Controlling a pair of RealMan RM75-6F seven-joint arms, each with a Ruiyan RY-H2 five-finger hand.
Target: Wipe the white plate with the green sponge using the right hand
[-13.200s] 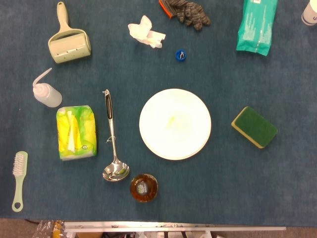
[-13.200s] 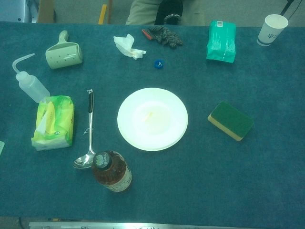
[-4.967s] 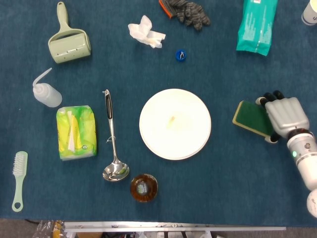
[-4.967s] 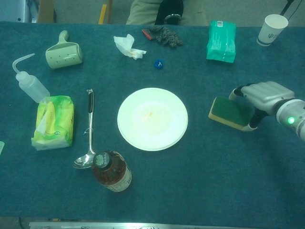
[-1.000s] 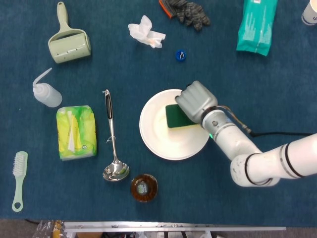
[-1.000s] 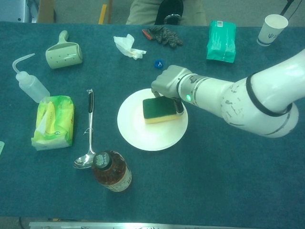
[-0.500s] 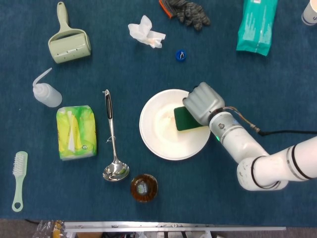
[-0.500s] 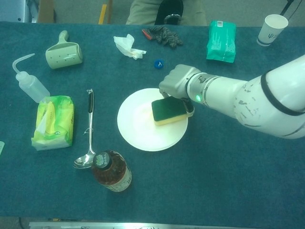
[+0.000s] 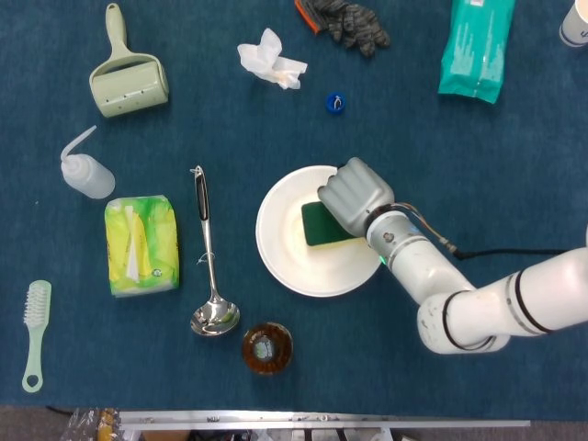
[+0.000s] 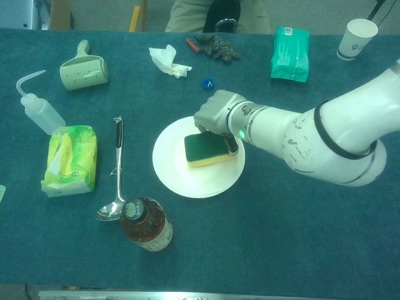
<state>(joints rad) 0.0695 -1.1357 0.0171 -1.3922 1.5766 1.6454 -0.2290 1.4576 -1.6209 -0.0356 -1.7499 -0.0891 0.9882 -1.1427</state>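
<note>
1. I had the right robot hand point(image 9: 354, 196) wrapped over the green sponge point(image 9: 319, 225), holding it from above with its green face up and its yellow layer down on the white plate point(image 9: 287, 257).
2. In the head view the sponge stuck out from under the robot hand toward 8 o'clock, sitting a little right of the plate's centre. Its long axis ran roughly 9 to 3 in the chest view, tipped slightly.
3. I judged the bare part of the plate lay mostly from 6 through 10 o'clock of the sponge, so the next wiping stroke would have to travel that way.
4. The left robot hand showed in neither view; the right one was the only one near the plate.
5. The teal packet point(image 10: 290, 54), the paper cup point(image 10: 357, 37) and the bottle point(image 10: 145, 225) on the counter point(image 9: 514, 147) carried printing, but I could read none of it.
</note>
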